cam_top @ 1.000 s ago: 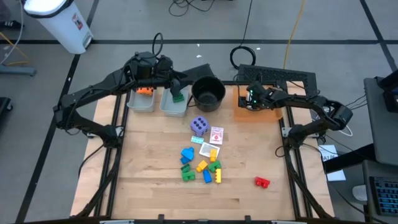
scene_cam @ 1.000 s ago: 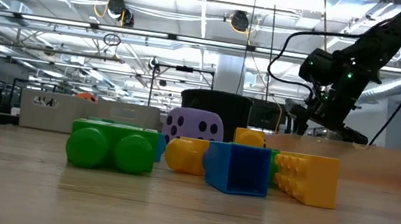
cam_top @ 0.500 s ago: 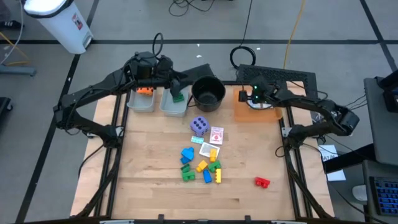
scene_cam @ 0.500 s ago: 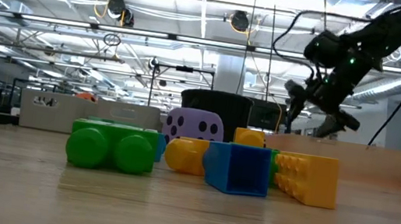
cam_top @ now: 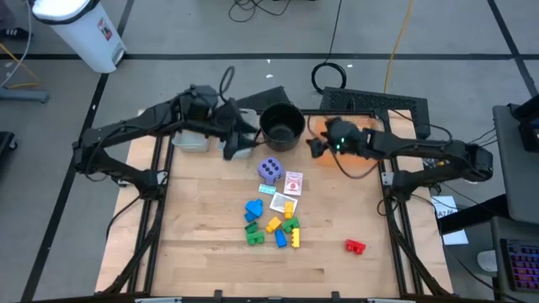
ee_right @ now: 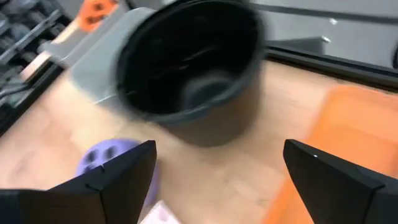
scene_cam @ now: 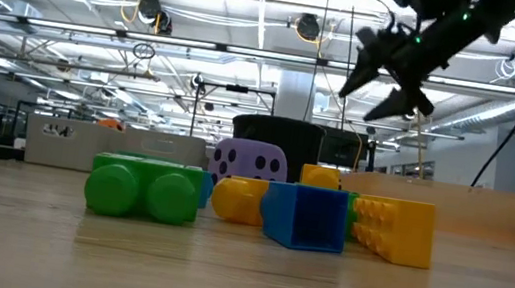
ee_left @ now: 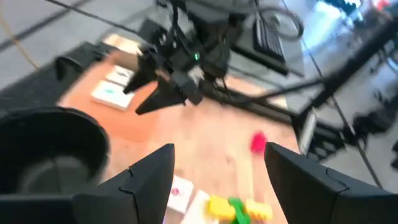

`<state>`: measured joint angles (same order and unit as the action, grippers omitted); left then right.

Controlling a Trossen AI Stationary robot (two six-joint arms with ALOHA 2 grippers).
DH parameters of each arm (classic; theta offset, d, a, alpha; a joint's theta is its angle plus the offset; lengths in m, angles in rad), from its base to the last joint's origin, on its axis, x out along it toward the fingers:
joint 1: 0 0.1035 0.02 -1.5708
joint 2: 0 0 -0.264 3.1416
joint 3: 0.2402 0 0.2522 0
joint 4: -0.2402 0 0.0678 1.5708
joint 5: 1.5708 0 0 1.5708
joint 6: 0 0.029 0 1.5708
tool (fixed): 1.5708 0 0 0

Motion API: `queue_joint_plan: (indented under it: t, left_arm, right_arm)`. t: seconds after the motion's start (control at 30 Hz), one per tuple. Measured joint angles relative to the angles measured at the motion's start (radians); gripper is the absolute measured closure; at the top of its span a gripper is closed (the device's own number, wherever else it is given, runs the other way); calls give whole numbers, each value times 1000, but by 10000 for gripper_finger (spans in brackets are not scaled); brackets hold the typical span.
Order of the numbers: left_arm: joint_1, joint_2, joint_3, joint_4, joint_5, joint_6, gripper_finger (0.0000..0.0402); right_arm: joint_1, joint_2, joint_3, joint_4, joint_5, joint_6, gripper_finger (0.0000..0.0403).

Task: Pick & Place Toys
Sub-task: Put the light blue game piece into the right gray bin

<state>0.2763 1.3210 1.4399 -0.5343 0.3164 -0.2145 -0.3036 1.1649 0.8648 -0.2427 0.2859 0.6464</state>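
Observation:
Loose toys lie mid-table: a purple die (cam_top: 269, 170), a picture card (cam_top: 293, 183), a cluster of blue, yellow and green blocks (cam_top: 274, 224), and a red block (cam_top: 354, 246) apart at the near right. My left gripper (cam_top: 232, 145) hangs open in the air beside the grey bins, left of the die. My right gripper (cam_top: 313, 146) hangs open between the black pot and the orange mat, high above the table in the low view (scene_cam: 388, 77). Both wrist views show empty jaws (ee_left: 217, 180) (ee_right: 217, 180). An orange die (ee_right: 96, 9) sits in a bin.
The round black pot (cam_top: 281, 126) stands at the far middle, between the two grippers. Two grey bins (cam_top: 190, 137) stand to its left, partly under my left arm. An orange mat (cam_top: 358, 151) with white cards (ee_left: 112, 93) lies at the far right.
My left gripper has swung away from above the bins toward the table's near side, toward the purple die, and turned. My right gripper has risen off the orange mat, rolled, and gone toward the table's left, beside the pot. No toy has moved.

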Motion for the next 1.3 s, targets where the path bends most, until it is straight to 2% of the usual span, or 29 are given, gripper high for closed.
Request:
queue_joint_plan:
  t: [0.13, 0.4, 0.5, 0.63, 0.73, 0.87, 1.1, 1.3]
  left_arm:
    - [-55, 0, -11, -49, 1, 37, 147]
    - [-164, 1, -128, -54, -15, -11, 147]
    - [-215, 4, -209, -25, -94, -103, 147]
    - [-288, 4, -296, -2, -278, -230, 147]
    - [-347, 14, -344, 47, -387, -340, 147]
    - [-419, 52, -352, 81, -470, -475, 147]
    - [-511, 176, -353, 107, -561, -721, 147]
    - [-520, 274, -353, 140, -579, -889, 147]
  right_arm:
    - [105, 0, 23, 6, 57, -5, 57]
    - [231, 0, 56, 6, 54, -135, 57]
    - [270, 0, 56, 0, 54, -226, 57]
    - [328, 0, 56, -66, 54, -294, 57]
    - [379, 0, 56, -154, 53, -275, 57]
    - [458, -1, 42, -268, 53, -233, 57]
    - [590, 0, -83, -150, 50, -139, 57]
    - [671, 0, -149, -37, 58, -25, 57]
